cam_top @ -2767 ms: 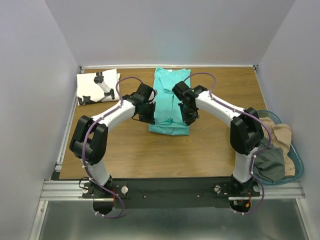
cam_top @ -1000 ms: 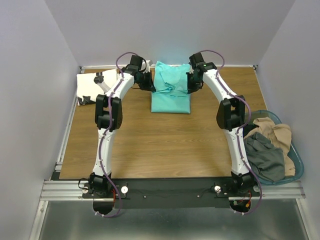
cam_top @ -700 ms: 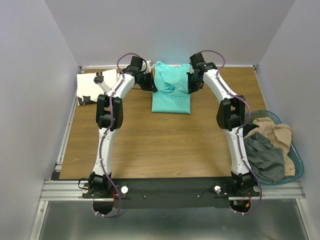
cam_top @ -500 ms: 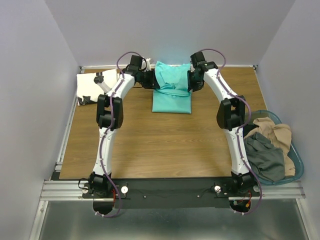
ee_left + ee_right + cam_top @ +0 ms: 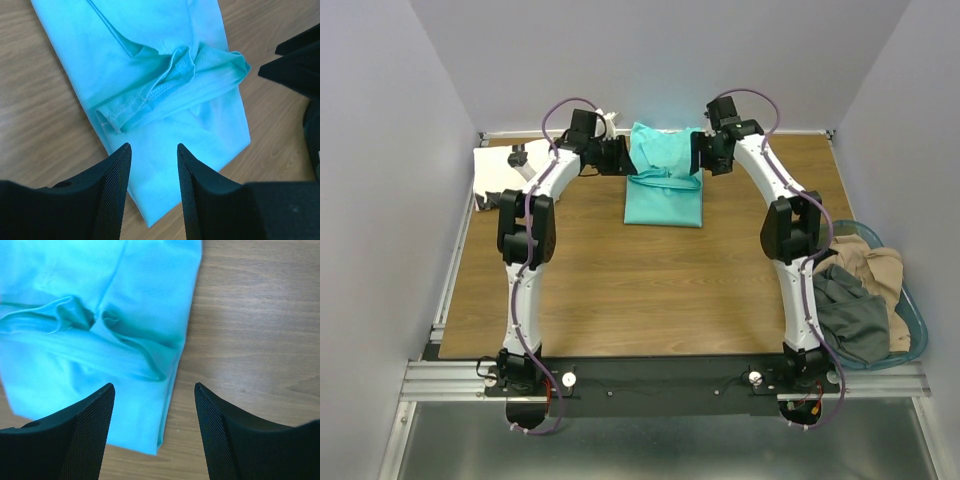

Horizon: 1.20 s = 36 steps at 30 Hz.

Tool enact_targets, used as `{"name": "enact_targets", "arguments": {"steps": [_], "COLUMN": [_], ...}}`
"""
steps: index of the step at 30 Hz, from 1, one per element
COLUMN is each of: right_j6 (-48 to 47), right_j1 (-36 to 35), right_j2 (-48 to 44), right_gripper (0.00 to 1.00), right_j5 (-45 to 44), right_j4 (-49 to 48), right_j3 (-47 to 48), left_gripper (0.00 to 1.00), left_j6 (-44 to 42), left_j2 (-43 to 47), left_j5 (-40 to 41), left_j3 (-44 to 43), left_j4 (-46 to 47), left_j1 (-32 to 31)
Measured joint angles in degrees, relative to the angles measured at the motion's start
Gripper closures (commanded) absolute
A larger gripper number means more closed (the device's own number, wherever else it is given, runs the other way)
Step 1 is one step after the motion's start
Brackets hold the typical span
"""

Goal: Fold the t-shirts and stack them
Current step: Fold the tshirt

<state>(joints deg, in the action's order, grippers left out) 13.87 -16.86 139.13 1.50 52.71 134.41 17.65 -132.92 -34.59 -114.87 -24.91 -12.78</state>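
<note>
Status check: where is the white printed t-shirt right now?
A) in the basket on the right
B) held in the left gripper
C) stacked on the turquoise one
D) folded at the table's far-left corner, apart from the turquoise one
D: the white t-shirt lies folded at the far-left corner, with bare wood between it and the turquoise t-shirt at the far middle.

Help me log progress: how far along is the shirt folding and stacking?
Done: white printed t-shirt lies folded far left; turquoise t-shirt partly folded at the far middle, top layer rumpled. In hand: left gripper and right gripper open above it, holding nothing. Left: finishing the turquoise one's fold, stacking the two; more clothes in the basket.
</note>
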Motion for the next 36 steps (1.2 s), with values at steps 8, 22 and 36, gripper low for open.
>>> {"name": "enact_targets", "arguments": {"steps": [8,22,36], "right_j6": [0.1,1.3,3.0], "right_j1": [-1.7,-4.9,-4.8], "right_j2": [-5.4,-4.0,4.0], "right_gripper": [0.28,0.28,0.28], "right_j5": [5.1,8.4,6.9], "right_j4": [-3.8,-4.3,-4.1], "right_j3": [-4.9,-9.1,-4.5], "left_gripper": [0.5,0.5,0.5], "left_j6": [-2.1,-5.6,-7.5], "left_j2": [5.0,5.3,9.0], "left_j5": [0.7,2.8,5.8], "left_j3": [8.8,20.2,26.3], "left_j4": [2.5,5.9,9.7], "left_j1": [-2.6,-11.0,-11.4]}}
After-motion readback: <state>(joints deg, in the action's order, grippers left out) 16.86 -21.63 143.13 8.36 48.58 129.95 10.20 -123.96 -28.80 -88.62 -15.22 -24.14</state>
